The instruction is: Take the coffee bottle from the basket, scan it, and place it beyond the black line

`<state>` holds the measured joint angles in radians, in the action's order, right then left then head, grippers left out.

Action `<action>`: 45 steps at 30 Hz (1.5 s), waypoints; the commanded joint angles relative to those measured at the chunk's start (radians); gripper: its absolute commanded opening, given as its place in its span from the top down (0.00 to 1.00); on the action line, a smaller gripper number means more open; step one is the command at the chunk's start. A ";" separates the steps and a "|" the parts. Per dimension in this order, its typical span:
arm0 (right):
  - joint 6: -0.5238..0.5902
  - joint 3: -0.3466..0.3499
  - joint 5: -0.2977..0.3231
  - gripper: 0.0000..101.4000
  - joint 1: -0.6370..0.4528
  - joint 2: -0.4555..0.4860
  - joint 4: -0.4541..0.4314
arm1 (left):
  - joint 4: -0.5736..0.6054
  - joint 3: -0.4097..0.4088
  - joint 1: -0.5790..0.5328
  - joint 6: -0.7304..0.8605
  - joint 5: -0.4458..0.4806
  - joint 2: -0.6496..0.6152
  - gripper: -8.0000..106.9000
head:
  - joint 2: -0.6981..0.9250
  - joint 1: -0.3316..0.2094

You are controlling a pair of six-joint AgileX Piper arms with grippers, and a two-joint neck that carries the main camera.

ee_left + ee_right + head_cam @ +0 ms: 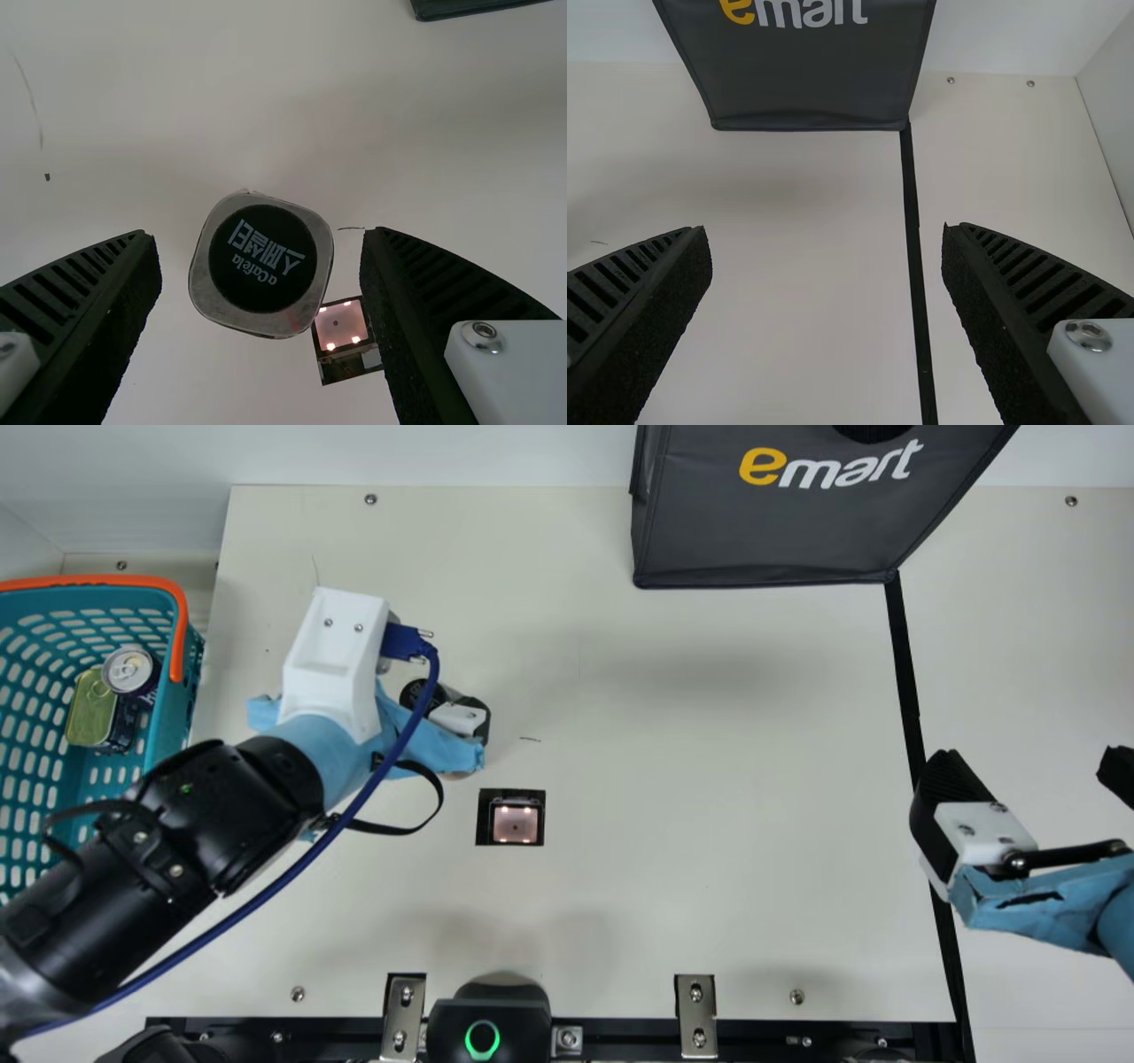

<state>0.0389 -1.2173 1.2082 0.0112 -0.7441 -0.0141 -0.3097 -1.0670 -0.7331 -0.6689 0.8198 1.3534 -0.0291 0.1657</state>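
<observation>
The left gripper (468,717) is left of centre in the main view, partly hidden by its own arm, with the dark round top of the coffee bottle (418,693) beside one finger. In the left wrist view the bottle (260,266) shows end-on between the spread fingers of the left gripper (259,234), a gap on either side. The right gripper (1028,767) hangs open over the black line (902,664) in the main view. Nothing is between the fingers of the right gripper (826,230) in its wrist view, where the black line (914,239) runs past.
A scanner window (516,823) lies lit in the table, below and right of the left gripper. At the far left stands a teal basket (164,731) with a can (130,669) and a tin (89,708). A dark bag (771,531) stands at the back, by the line's far end.
</observation>
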 commanded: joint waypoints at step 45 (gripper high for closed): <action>0.000 0.000 0.000 0.10 0.000 0.000 0.000 | 0.196 0.071 -0.009 0.368 -0.112 -0.110 0.84 | 0.002 -0.027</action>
<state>0.0389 -1.2173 1.2082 0.0112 -0.7441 -0.0141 -0.1385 -0.9986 -0.7410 -0.3616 0.7097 1.2511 -0.0291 0.1657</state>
